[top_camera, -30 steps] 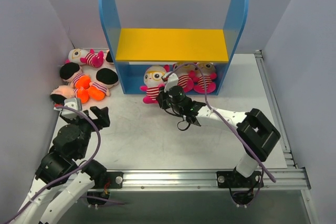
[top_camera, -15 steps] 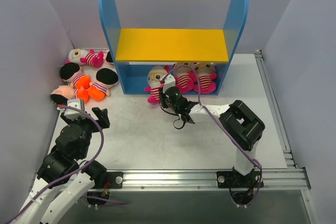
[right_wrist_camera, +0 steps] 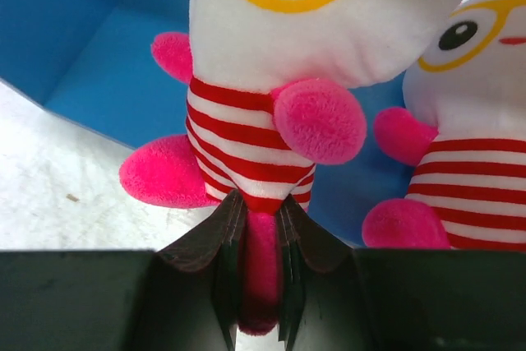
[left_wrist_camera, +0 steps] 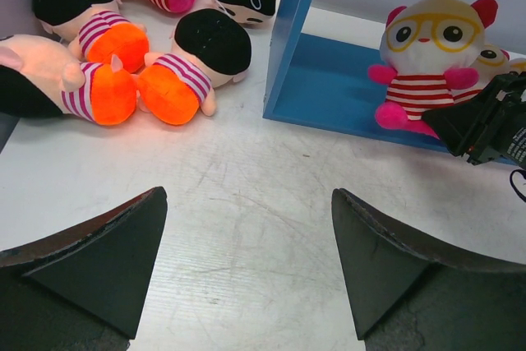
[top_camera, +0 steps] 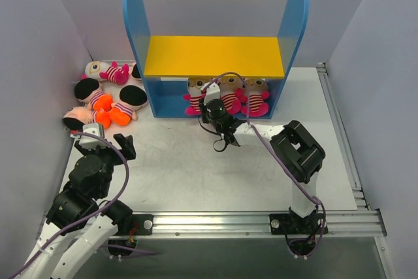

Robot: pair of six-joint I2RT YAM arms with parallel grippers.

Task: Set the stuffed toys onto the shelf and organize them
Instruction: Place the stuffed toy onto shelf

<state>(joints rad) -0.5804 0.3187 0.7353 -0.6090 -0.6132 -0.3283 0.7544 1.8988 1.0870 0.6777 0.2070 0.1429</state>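
Toys lie clustered on the table left of the shelf.

Right fingers carried striped toy into the shelf.

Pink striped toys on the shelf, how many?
3, in a row on the blue base: left toy, leg in the right claw; middle toy; right toy. The yellow board could hide more.

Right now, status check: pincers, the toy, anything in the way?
Right pincer shut on leg of striped toy, upright on shelf base. Left pincer open, empty, over table. Nothing blocking; neighbour toy close beside it.
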